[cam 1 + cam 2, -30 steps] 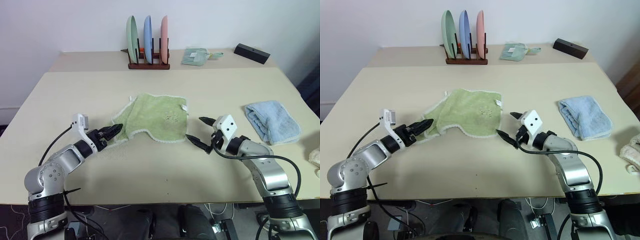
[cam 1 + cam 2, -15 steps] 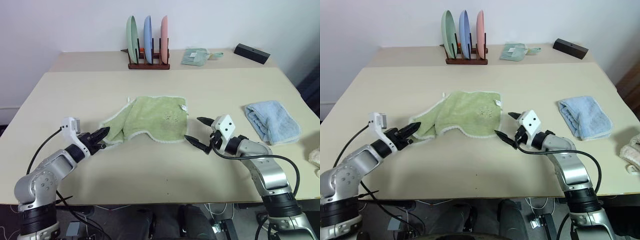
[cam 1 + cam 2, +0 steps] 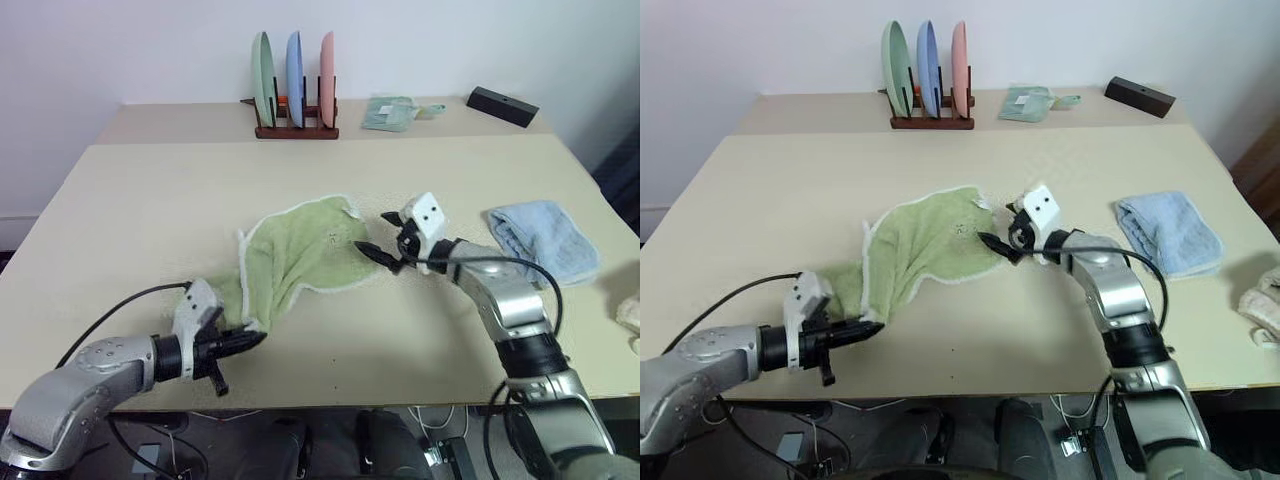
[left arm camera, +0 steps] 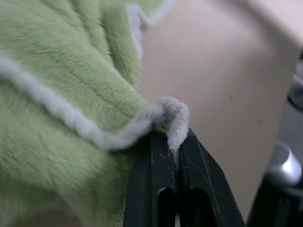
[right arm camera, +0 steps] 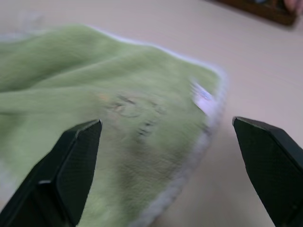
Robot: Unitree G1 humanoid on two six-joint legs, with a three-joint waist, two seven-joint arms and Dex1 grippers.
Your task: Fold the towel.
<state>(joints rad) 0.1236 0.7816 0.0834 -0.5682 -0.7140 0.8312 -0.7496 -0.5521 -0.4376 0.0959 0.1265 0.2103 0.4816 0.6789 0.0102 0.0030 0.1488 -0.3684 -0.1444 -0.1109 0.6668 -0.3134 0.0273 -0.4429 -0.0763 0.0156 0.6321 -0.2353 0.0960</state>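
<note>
The light green towel (image 3: 300, 250) with white edging lies in the middle of the table, drawn out into a rumpled strip towards the near left. My left gripper (image 3: 252, 338) is near the table's front edge, shut on the towel's near corner. In the left wrist view the white edging (image 4: 171, 118) is pinched between the black fingers (image 4: 156, 184). My right gripper (image 3: 374, 234) is open, with its fingertips over the towel's right edge. In the right wrist view the embroidered mark (image 5: 127, 108) and a small white tag (image 5: 202, 96) lie between the spread fingers (image 5: 75, 161).
A light blue folded towel (image 3: 545, 240) lies to the right. At the back stand a plate rack (image 3: 296, 100) with three upright plates, a small pale teal cloth (image 3: 390, 112) and a black box (image 3: 503, 105). A pale cloth (image 3: 630, 315) shows at the right edge.
My left gripper shut on the towel's left corner and dragged it back towards the front edge, stretching the cloth. My right gripper moved forward over the towel's right edge, still open.
</note>
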